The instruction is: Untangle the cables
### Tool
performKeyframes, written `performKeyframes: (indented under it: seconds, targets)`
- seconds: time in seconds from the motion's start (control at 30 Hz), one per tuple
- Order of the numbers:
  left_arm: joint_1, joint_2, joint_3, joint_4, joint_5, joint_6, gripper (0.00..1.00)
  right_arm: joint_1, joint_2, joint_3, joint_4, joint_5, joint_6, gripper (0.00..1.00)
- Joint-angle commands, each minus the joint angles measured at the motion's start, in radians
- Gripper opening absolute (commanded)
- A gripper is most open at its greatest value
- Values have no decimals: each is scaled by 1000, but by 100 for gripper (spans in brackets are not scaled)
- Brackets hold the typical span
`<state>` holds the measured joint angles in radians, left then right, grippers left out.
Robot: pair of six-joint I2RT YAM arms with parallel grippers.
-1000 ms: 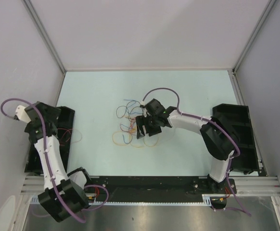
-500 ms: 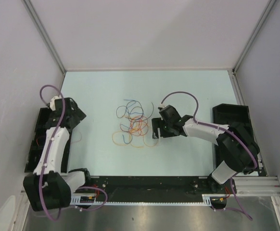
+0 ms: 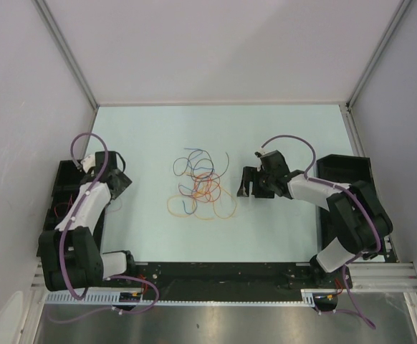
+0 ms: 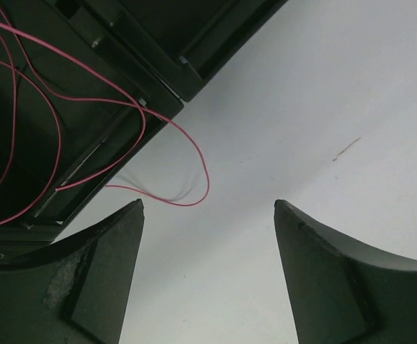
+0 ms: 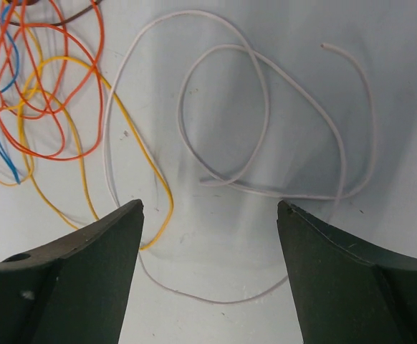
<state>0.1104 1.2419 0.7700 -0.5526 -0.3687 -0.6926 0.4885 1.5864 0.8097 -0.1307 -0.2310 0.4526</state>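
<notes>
KM: Right gripper (image 3: 248,185) has pulled back rightward off the cables (image 3: 201,188). Left gripper (image 3: 120,185) has swung in from over the left tray (image 3: 64,173). Jaws?

JT: Both wide, nothing between them. Tangle lies mid-table (image 3: 287,129) on a pale mint surface, with grey walls (image 3: 216,50) on three sides. Pale strand (image 5: 266,100) sits just ahead of the right gripper. Red loop (image 4: 208,183) spills over the tray's edge.

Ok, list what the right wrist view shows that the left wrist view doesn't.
Only right wrist: a white cable looping on the table beside the orange, yellow and blue tangle. Only left wrist: a red cable spilling from a black tray. Both: open, empty jaws, the right gripper and the left gripper, above the pale table.
</notes>
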Motion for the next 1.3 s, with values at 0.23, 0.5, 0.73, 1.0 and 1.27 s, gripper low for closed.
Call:
performKeyframes:
  seconds: [0.23, 0.5, 0.73, 1.0, 1.27]
  targets:
    - [-3, 122, -23, 138, -68, -50, 68, -28, 50, -10, 77, -102, 12, 79]
    - [-2, 195, -21, 178, -91, -59, 39, -36, 60, -10, 85, -122, 12, 79]
    - [-3, 107, -17, 149, -90, -54, 0, -38, 67, -9, 91, -133, 17, 79]
    - [3, -143, 89, -44, -194, -15, 0, -39, 69, -10, 92, -134, 17, 78]
    - [211, -251, 82, -78, -159, -2, 0, -39, 69, -10, 92, -131, 18, 77]
